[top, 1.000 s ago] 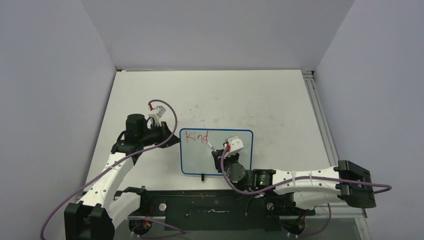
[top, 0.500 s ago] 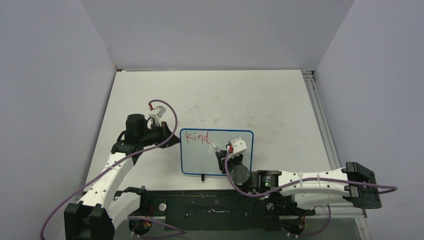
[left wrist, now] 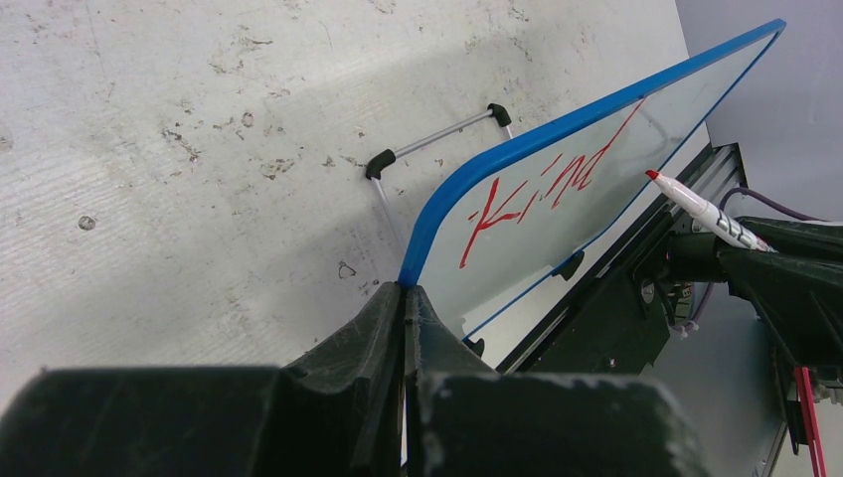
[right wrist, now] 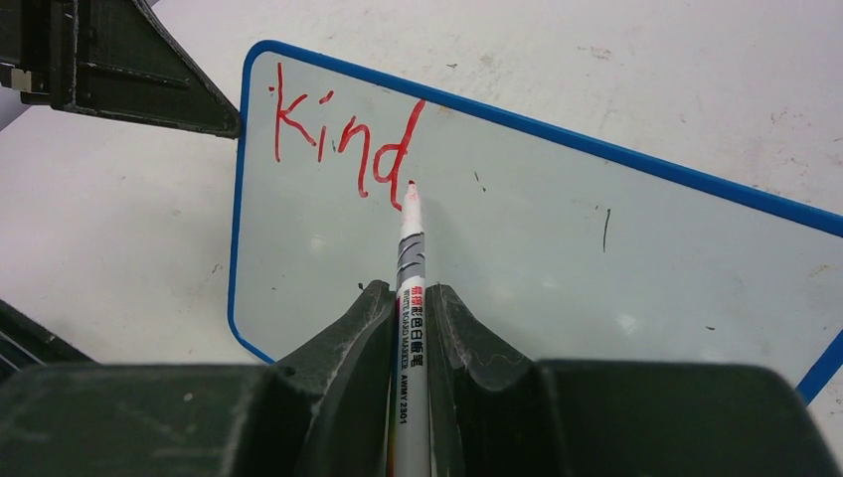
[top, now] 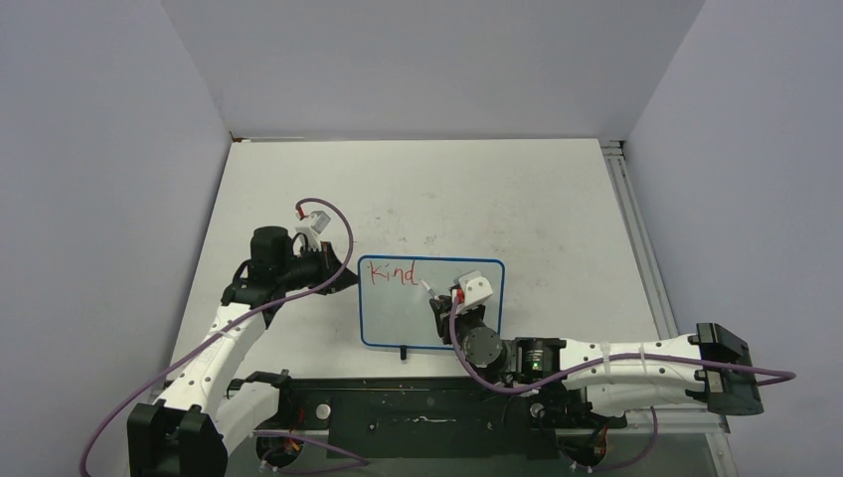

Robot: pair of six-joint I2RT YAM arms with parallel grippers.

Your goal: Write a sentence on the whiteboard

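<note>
The whiteboard (top: 398, 316), white with a thin blue frame, stands tilted on the table in front of the arm bases. "Kind" (right wrist: 338, 139) is written on it in red at its top left. My left gripper (top: 350, 278) is shut on the board's left top corner, and in the left wrist view its jaws (left wrist: 405, 291) pinch the blue edge. My right gripper (right wrist: 410, 290) is shut on a white marker (right wrist: 411, 253) with a red tip. The tip sits at the tail of the "d". I cannot tell whether it touches the whiteboard (right wrist: 557, 229).
A small black clip (top: 403, 351) sticks out from the board's near edge. A thin metal wire with black ends (left wrist: 437, 145) lies on the scuffed tabletop (top: 517, 199) beyond the board. A metal rail (top: 631, 214) runs along the table's right edge. Purple cables loop around both arms.
My right gripper has shifted slightly to the right with the marker, and its elbow has swung further right. The left arm and the board have not moved.
</note>
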